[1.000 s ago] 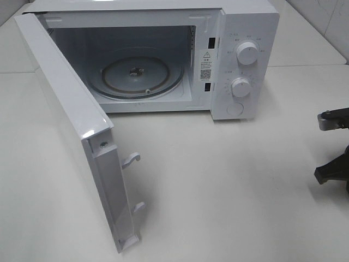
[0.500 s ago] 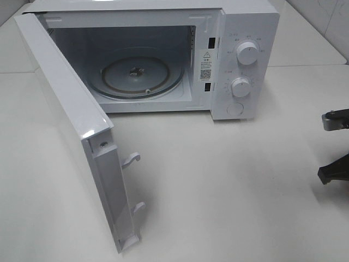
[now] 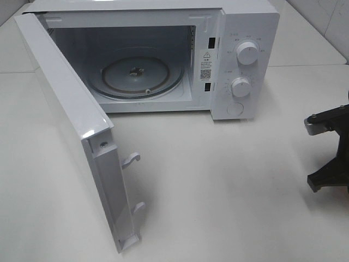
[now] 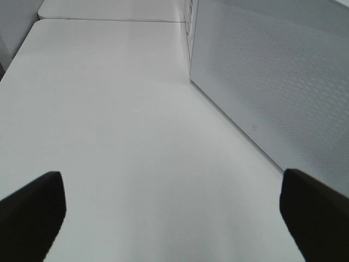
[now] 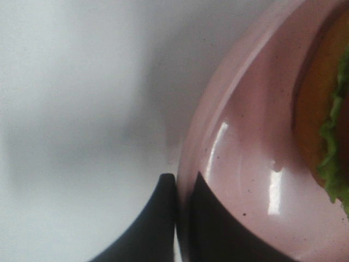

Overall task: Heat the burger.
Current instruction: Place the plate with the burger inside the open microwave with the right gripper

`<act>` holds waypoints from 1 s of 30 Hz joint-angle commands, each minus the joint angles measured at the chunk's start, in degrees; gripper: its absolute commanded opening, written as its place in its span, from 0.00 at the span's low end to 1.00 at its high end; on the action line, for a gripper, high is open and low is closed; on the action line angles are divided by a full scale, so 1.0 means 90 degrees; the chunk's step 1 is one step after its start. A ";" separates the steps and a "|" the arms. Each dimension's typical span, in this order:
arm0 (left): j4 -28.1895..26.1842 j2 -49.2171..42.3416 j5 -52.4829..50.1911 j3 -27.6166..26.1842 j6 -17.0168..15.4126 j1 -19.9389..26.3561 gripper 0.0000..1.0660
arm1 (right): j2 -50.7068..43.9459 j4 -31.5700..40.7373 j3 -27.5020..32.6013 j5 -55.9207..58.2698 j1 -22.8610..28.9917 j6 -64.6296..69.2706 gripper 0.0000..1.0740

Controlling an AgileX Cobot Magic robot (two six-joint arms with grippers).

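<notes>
On table (image 3: 218, 191), microwave (image 3: 215, 54) at 12 o'clock, door (image 3: 71, 120) standing open toward 7 o'clock. Inside cavity (image 3: 109, 43), turntable (image 3: 136, 76). On panel (image 3: 262, 93) at cavity's 3 o'clock, two knobs (image 3: 247, 53), one above other, button (image 3: 235, 108) beneath. At table's 3 o'clock edge, right gripper (image 5: 181, 218) clamps plate (image 5: 245, 136) rim; burger (image 5: 322, 109) on plate.

A white microwave (image 3: 240, 33) stands at the far side of a white table (image 3: 229, 185), its door (image 3: 65, 109) swung wide open to its left with two latch hooks (image 3: 131, 159) showing on the door's inner edge. Inside the microwave lies a round glass turntable (image 3: 136, 76), and on its right panel two knobs (image 3: 248, 53) sit one above the other over a round button (image 3: 235, 109). A glossy, dark-specked pink plate (image 5: 245, 164) shows only close up, so its place relative to the microwave cannot be told.
</notes>
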 commanded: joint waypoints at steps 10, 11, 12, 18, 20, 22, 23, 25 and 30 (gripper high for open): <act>-0.0057 -0.0025 -0.0095 0.0000 -0.0032 0.0025 0.94 | -0.0668 -0.0630 0.0006 0.0598 0.0624 0.0471 0.00; -0.0057 -0.0025 -0.0095 0.0000 -0.0032 0.0025 0.94 | -0.0821 -0.0649 0.0006 0.0745 0.0707 0.0465 0.00; -0.0057 -0.0025 -0.0095 0.0000 -0.0032 0.0025 0.94 | -0.0821 -0.0649 0.0006 0.0745 0.0707 0.0465 0.00; -0.0057 -0.0025 -0.0095 0.0000 -0.0032 0.0025 0.94 | -0.1311 -0.0643 0.0006 0.1044 0.0980 0.0465 0.00; -0.0057 -0.0025 -0.0095 0.0000 -0.0032 0.0025 0.94 | -0.1572 -0.0643 0.0006 0.1305 0.1120 0.0465 0.00; -0.0057 -0.0025 -0.0095 0.0000 -0.0032 0.0025 0.94 | -0.1636 -0.0643 0.0006 0.1394 0.1171 0.0465 0.00; -0.0057 -0.0025 -0.0095 0.0000 -0.0032 0.0025 0.94 | -0.1636 -0.0643 0.0006 0.1394 0.1171 0.0465 0.00; -0.0057 -0.0025 -0.0095 0.0000 -0.0032 0.0025 0.94 | -0.1853 -0.0643 0.0006 0.1693 0.1420 0.0465 0.00; -0.0057 -0.0025 -0.0095 0.0000 -0.0032 0.0025 0.94 | -0.2050 -0.0541 0.0006 0.1910 0.1783 0.0465 0.00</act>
